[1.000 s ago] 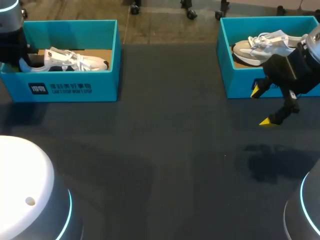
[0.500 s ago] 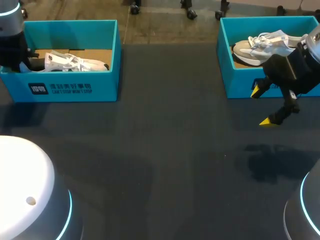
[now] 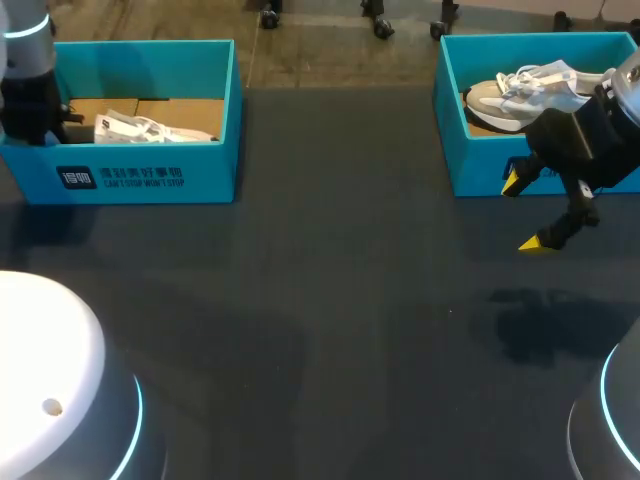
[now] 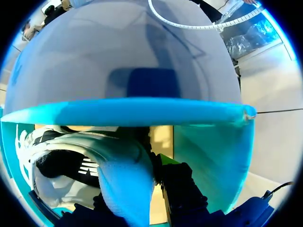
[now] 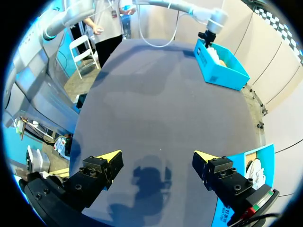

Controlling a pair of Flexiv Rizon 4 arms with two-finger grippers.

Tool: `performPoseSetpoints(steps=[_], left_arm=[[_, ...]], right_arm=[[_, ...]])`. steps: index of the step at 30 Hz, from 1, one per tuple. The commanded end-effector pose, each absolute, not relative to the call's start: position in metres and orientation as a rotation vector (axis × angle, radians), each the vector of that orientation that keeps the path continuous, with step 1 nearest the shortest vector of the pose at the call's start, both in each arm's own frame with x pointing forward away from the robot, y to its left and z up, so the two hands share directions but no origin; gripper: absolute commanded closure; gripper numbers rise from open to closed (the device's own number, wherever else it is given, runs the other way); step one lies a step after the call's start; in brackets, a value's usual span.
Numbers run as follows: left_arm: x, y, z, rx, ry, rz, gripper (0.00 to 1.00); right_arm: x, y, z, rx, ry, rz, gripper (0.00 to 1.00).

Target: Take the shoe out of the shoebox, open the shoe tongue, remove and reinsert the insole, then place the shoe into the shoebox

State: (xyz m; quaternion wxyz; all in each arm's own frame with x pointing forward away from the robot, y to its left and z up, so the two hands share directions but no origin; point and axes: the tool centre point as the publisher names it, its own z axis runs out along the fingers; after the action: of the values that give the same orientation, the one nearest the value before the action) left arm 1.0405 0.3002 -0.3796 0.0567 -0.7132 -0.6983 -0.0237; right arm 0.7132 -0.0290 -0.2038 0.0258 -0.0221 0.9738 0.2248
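Note:
A white shoe (image 3: 150, 128) with black trim lies low inside the left teal shoebox (image 3: 150, 178). My left arm (image 3: 28, 100) comes down into that box at the shoe's heel end. In the left wrist view my left gripper (image 4: 154, 168) is shut on the shoe's heel collar (image 4: 118, 165), with the box's teal wall (image 4: 128, 111) straight ahead. My right gripper (image 3: 528, 212) hangs open above the table, just in front of the right teal shoebox (image 3: 480, 160). It holds nothing, and its yellow fingertips (image 5: 111, 156) stand far apart over the dark tabletop.
A grey and white shoe (image 3: 515, 90) lies in the right shoebox. The dark table (image 3: 330, 300) stretches between the two boxes. From the right wrist, the left box (image 5: 220, 66) shows at the far end and the right box (image 5: 248, 172) close beside the gripper.
The left arm has moved down, and the white shoe has sunk lower in its box. The right arm has not moved.

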Motion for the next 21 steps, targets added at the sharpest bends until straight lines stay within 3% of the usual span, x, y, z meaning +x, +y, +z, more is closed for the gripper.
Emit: performPoseSetpoints(steps=[1, 14, 17, 21], left_arm=[[1.0467, 0.2998, -0.3844, -2.160, -2.105, -0.059, 1.00], [1.0471, 0.3007, -0.3923, -2.148, -2.080, -0.043, 1.00], [1.0464, 0.3002, -0.3924, -2.152, -2.074, -0.032, 0.74], [1.0447, 0.2995, -0.3921, -2.154, -2.071, -0.022, 0.54]], right_arm=[[0.7139, -0.0284, -0.2047, -0.067, 3.012, 0.691, 0.00], [0.7139, -0.0284, -0.2047, -0.067, 3.012, 0.691, 0.00], [0.7139, -0.0284, -0.2047, -0.067, 3.012, 0.691, 0.00], [0.7139, -0.0284, -0.2047, -0.067, 3.012, 0.691, 0.00]])
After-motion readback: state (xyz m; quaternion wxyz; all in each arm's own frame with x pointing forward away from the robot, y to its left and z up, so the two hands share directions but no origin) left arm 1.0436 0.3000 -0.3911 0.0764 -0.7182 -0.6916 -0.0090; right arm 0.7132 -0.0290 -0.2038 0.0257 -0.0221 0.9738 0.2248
